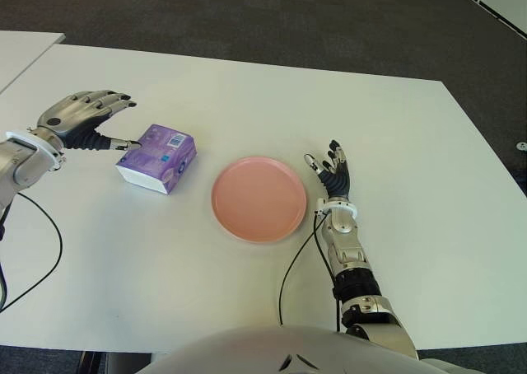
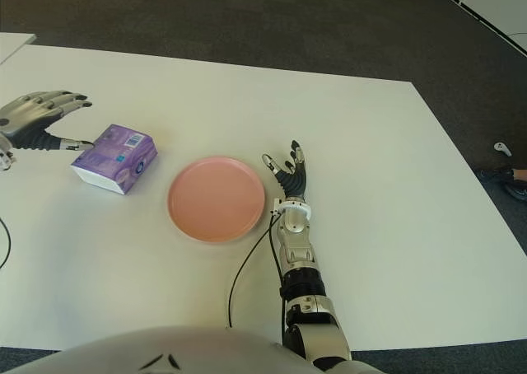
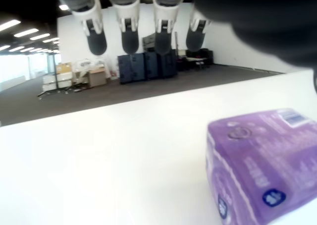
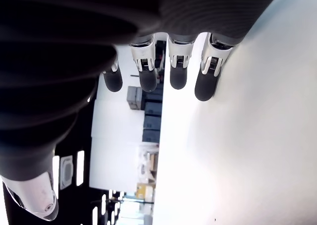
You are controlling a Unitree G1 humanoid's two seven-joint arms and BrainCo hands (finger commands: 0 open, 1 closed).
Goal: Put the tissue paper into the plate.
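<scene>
Tissue pack (image 1: 156, 157): purple, on the white worktop (image 1: 247, 86), left of the pink plate (image 1: 258, 198).
Left hand (image 1: 82, 119): fingers spread, holding nothing, just left of the pack.
Right hand (image 1: 330, 170): fingers spread, right of the plate.

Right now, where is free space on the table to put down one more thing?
Bare table runs beyond the plate and outside the right hand. It is crowded where the left hand meets the tissue pack.
</scene>
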